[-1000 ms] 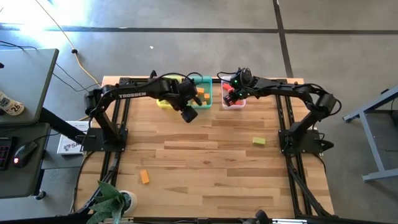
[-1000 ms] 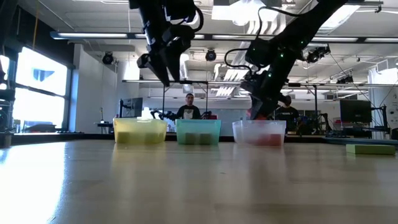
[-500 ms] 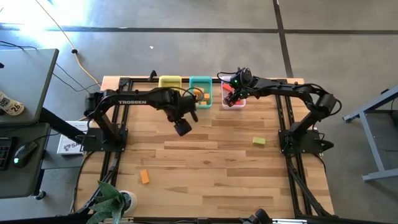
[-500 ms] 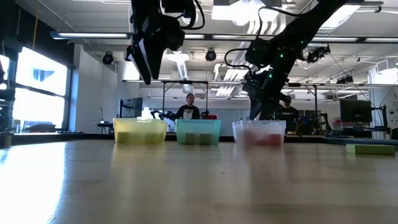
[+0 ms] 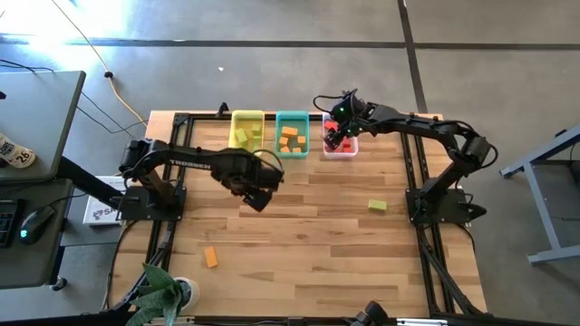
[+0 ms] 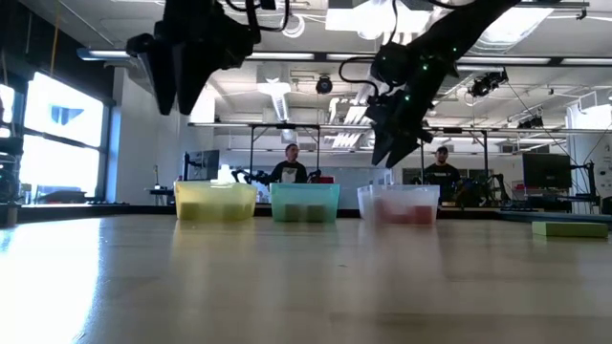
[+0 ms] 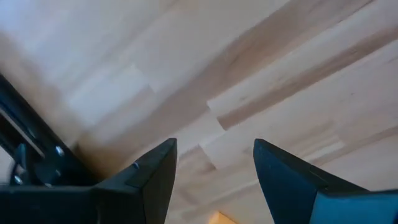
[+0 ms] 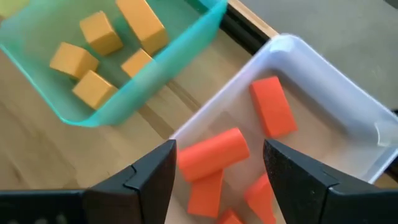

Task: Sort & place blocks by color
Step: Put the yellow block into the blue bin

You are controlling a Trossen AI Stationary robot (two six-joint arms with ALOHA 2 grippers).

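Note:
My right gripper (image 8: 219,149) hangs open just above the clear bin (image 8: 323,62), where several red blocks (image 8: 211,155) lie on the bin's floor. Beside it the teal bin (image 8: 124,106) holds several orange blocks (image 8: 99,31), and the yellow bin (image 5: 246,118) holds light green ones. My left gripper (image 7: 214,146) (image 5: 258,197) is open over bare wood, nearer than the bins, with nothing between its fingers. One green block (image 5: 378,206) lies flat on the table at the right. One orange block (image 5: 211,257) lies near the front left.
The three bins stand in a row at the table's far edge. Dark frame rails (image 5: 177,181) run along the table's left and right sides. A potted plant (image 5: 163,294) sits at the front left corner. People stand in the room behind the table (image 6: 290,162).
My left gripper has swung from above the bins toward the table's near left, staying open. My right gripper has opened over the clear bin, let go of a red block and risen slightly.

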